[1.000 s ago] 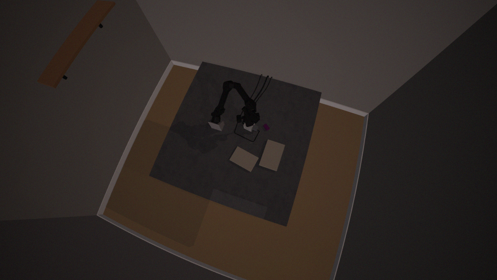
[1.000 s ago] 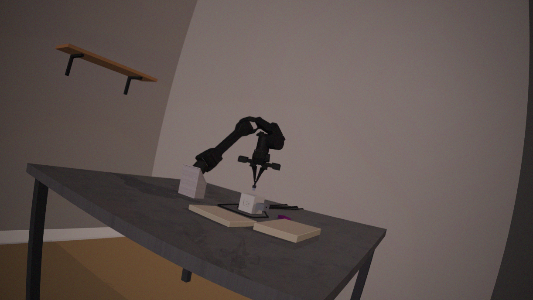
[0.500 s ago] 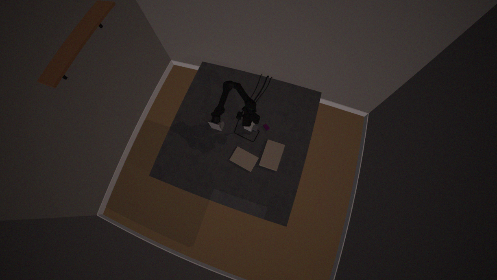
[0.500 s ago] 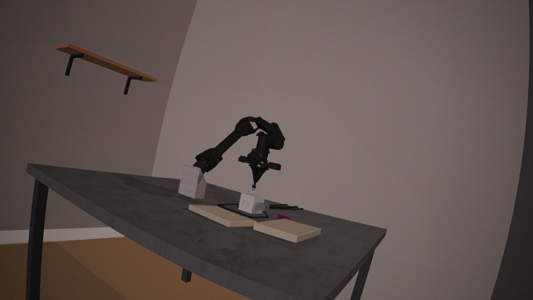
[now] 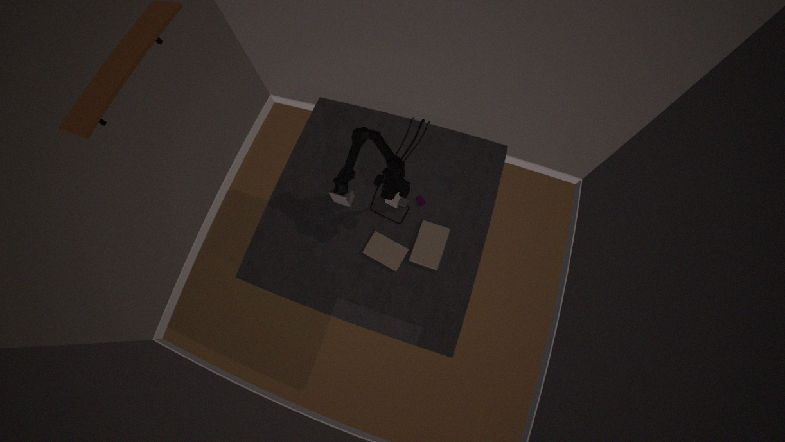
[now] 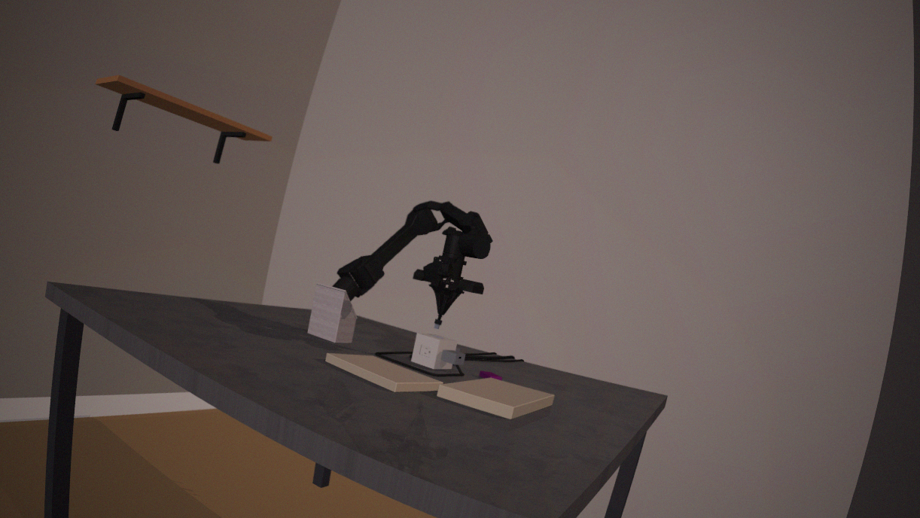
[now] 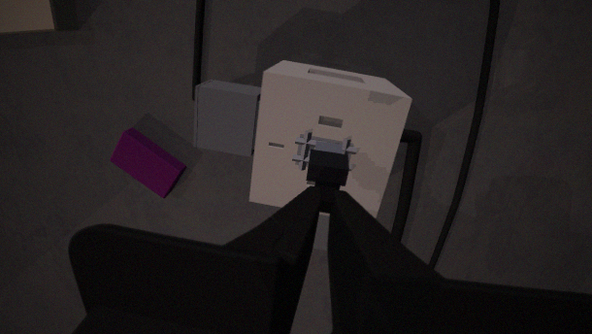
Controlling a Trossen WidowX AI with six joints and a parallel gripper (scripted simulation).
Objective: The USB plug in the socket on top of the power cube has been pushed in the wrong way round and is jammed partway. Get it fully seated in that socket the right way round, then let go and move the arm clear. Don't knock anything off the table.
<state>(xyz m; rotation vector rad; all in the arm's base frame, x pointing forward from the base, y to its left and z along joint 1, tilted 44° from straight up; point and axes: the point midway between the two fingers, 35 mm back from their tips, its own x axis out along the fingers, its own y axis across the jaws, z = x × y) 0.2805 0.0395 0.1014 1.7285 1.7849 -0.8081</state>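
Note:
The white power cube [image 5: 393, 203] [image 6: 430, 350] [image 7: 286, 112] stands on the dark table [image 6: 257, 385] inside a loop of black cable [image 7: 477, 121]. My gripper [image 5: 390, 192] [image 6: 438, 319] [image 7: 325, 199] points straight down over the cube's top and is shut on the USB plug [image 6: 437, 326] [image 7: 329, 167]. The plug's dark body sits between my fingertips, with its metal end pointing down. The plug hangs just above the cube's top, over the socket [image 7: 306, 146]. A grey block [image 7: 225, 123] is attached to the cube's side.
A small purple block [image 5: 420, 200] [image 6: 490, 374] [image 7: 146, 162] lies beside the cube. Two flat tan boards [image 5: 385, 250] [image 5: 429, 244] [image 6: 382, 371] [image 6: 495, 395] lie in front of it. The arm's white base block [image 5: 341, 198] [image 6: 331, 314] stands to the left.

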